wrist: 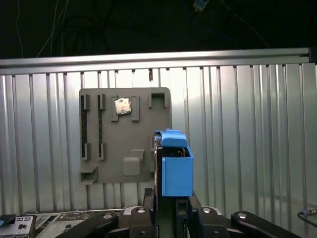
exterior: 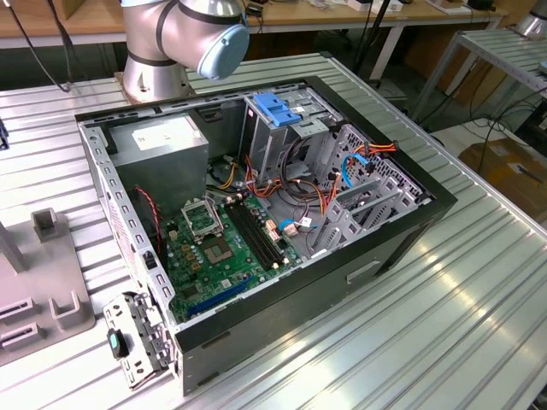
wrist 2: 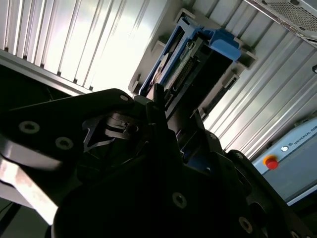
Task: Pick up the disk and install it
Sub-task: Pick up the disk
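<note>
- The gripper (wrist: 173, 201) (wrist 2: 166, 111) has its black metal fingers closed on one end of the disk (wrist: 177, 171) (wrist 2: 195, 62), which stands edge-on in both wrist views.
- The one disk is flat and rectangular, with glossy blue plastic rails along its sides.
- Right behind it lies one matte grey slotted fixture plate (wrist: 124, 134); whether they touch I cannot tell.
- One square metal processor chip (wrist: 122, 106) sits in a recess of that plate.
- The plate rests on the ribbed, shiny aluminium table (wrist: 247, 124).
- In the exterior view the arm (exterior: 184, 34), with its round grey joint, stands behind one open black computer case (exterior: 299, 307).
</note>
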Tool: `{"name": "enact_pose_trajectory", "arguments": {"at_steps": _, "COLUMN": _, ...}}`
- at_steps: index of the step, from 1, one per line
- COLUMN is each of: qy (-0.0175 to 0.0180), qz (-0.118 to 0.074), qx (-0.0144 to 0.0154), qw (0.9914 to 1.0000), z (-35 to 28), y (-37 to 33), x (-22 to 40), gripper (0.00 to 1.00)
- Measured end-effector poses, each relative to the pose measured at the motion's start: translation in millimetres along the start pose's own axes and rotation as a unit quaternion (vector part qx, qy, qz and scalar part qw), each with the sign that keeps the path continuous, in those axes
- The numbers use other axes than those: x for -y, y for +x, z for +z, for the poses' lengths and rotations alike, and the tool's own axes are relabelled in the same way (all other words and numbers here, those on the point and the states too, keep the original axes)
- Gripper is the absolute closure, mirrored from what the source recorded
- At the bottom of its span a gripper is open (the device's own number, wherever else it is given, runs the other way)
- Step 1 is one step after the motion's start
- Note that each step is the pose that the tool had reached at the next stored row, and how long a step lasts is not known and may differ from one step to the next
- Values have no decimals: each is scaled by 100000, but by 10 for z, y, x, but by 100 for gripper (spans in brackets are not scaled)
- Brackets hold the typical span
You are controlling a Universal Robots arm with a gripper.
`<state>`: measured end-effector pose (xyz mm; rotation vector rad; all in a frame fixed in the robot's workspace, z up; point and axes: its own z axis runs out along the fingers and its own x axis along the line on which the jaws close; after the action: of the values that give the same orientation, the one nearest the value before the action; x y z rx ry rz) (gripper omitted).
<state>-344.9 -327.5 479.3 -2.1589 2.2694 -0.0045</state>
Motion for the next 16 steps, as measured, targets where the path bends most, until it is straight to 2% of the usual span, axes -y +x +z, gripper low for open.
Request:
{"name": "enact_pose_trajectory", "arguments": {"at_steps": 7, "qy": 1, "qz": 2, "qx": -3, "qw": 100000, "z": 1, "y": -8, "x": 121, "gripper": 65}}
{"name": "enact_pose_trajectory", "arguments": {"at_steps": 16, "qy": -2, "qz": 0, "qx": -2, "qw": 100000, "z": 2, "y": -15, "x": 240, "gripper": 65}}
